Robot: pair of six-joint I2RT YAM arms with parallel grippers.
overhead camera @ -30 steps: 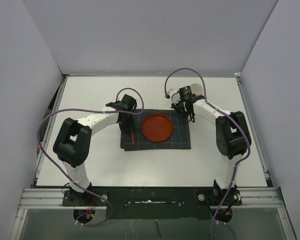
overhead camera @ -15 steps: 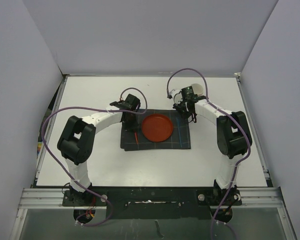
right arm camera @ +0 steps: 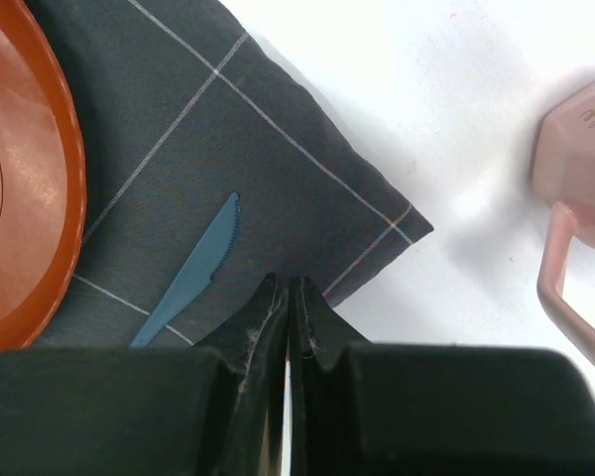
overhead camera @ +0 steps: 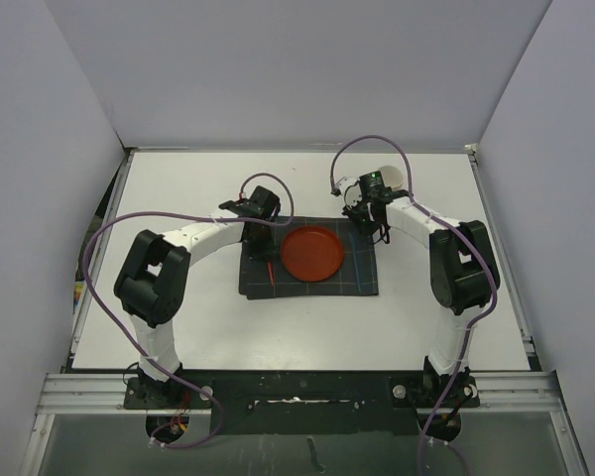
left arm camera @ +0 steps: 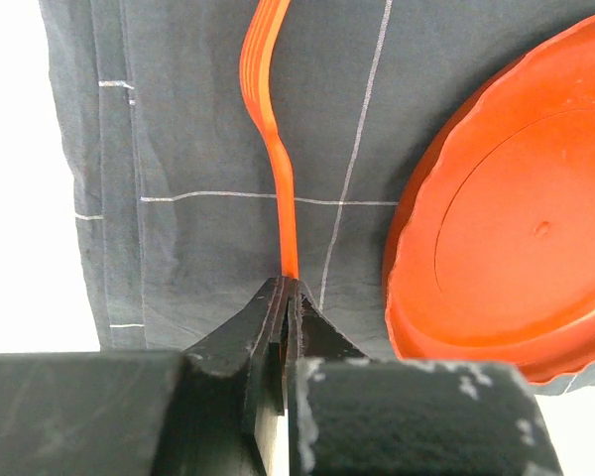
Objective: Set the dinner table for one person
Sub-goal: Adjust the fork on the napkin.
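The white dinner table (overhead camera: 198, 327) carries a dark grid-lined mat (overhead camera: 362, 283) with an orange plate (overhead camera: 310, 253) on it. My left gripper (overhead camera: 262, 226) is shut on the handle of an orange fork (overhead camera: 271, 270). The fork (left arm camera: 268, 109) lies on the mat (left arm camera: 178, 139) left of the plate (left arm camera: 516, 228), tines pointing away from the left gripper (left arm camera: 290, 285). My right gripper (overhead camera: 373, 214) is shut and empty over the mat's far right corner (right arm camera: 307, 169). A blue knife (right arm camera: 193, 268) lies on the mat just left of the right gripper (right arm camera: 288, 283), beside the plate (right arm camera: 30, 198).
A pale pink mug (right arm camera: 580, 188) stands on the bare table beyond the mat's corner; from above it shows at the back right (overhead camera: 391, 178). Metal rails edge the table, and purple cables loop above both arms.
My left gripper moved a little right and away, and the fork shifted closer to the plate. My right gripper moved slightly to the right. Little has changed in the last half second.
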